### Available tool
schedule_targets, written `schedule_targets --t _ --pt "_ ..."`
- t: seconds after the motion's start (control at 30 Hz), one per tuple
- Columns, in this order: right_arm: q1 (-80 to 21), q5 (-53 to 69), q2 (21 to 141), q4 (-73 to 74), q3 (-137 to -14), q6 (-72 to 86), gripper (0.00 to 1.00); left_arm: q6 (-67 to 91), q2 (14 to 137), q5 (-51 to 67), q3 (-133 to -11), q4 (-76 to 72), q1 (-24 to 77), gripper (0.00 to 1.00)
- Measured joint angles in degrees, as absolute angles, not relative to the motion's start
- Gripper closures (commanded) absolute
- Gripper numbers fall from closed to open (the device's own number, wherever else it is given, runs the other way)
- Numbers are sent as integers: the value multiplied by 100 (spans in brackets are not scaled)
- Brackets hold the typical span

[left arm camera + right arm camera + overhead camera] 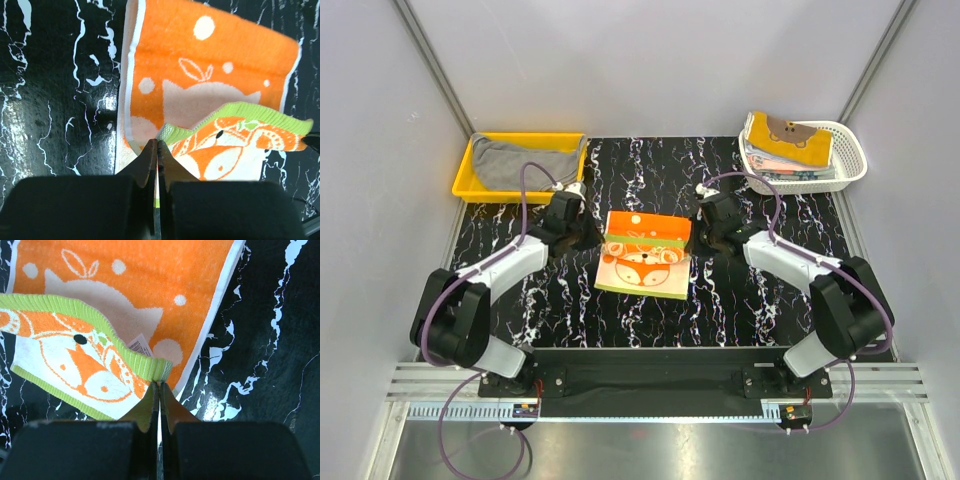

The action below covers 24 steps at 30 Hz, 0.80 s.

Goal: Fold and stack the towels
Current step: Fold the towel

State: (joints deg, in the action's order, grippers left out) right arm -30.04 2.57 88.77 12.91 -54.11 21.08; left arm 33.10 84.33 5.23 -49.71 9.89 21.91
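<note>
Folding the orange towel [645, 262] is the step in hand. It lies mid-table between your arms, with a green-edged layer lifted above the orange layer beneath. Your left gripper [157, 146] is pressed together on the green corner at its side, and your right gripper [159, 386] pinches the opposite corner. To my eye, you do best carrying both corners level and at one pace, so the green edge lands square on the layer below; release only once it lies flat. Further out, a grey towel [520, 160] sits in the yellow tray [462, 182] at far left, and folded towels [790, 140] fill the white basket [855, 165] at far right. The black marbled table [750, 300] stands between pale walls.
</note>
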Motion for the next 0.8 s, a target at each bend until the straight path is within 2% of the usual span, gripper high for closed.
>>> schedule_targets --t 0.53,0.8 --pt "-3122 244 8388 1275 -5214 2202 100 3308 7979 405 -4932 1098 2191 100" --pt "-3183 248 8390 1135 -4871 2314 100 3332 7940 412 -4486 982 2196 100"
